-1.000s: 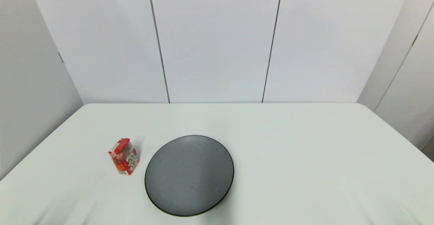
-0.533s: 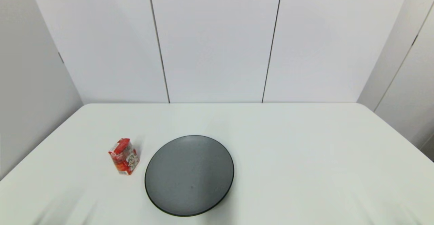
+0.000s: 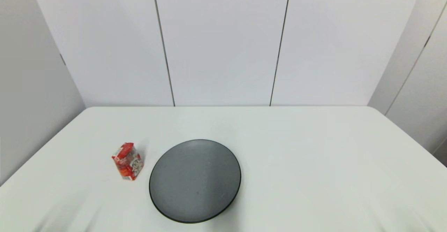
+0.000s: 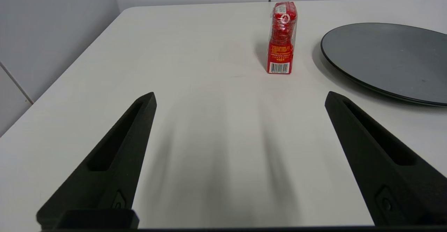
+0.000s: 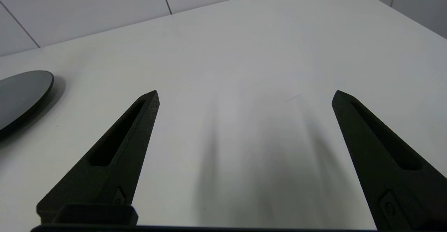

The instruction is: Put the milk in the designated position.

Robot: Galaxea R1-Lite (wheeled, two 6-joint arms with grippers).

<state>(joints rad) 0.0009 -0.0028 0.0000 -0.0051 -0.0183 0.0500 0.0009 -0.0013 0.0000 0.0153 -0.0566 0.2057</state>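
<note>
Standing upright on the white counter (image 3: 279,148), the milk (image 3: 127,161) is being shown on the robot's left side, just beside the round dark grey plate (image 3: 195,180) but apart from its rim, with a strip of bare counter between the 2. Its white cartoon face is being turned toward the plate side in the head view, while a barcode panel is being presented to the left wrist camera (image 4: 280,38). Nothing is being carried on the plate (image 4: 384,57).

The left tool (image 4: 241,97) is being held low over the counter's near left part, its 2 black fingers (image 4: 118,148) spread wide with nothing between them; the carton is being seen ahead of it, well apart from the fingertips. The right tool (image 5: 244,95) is being held likewise over the near right part of the counter, its fingers (image 5: 377,148) spread wide and pinching nothing, with only the plate's edge (image 5: 24,92) being caught off to one side. Neither arm is being shown in the head view.
</note>
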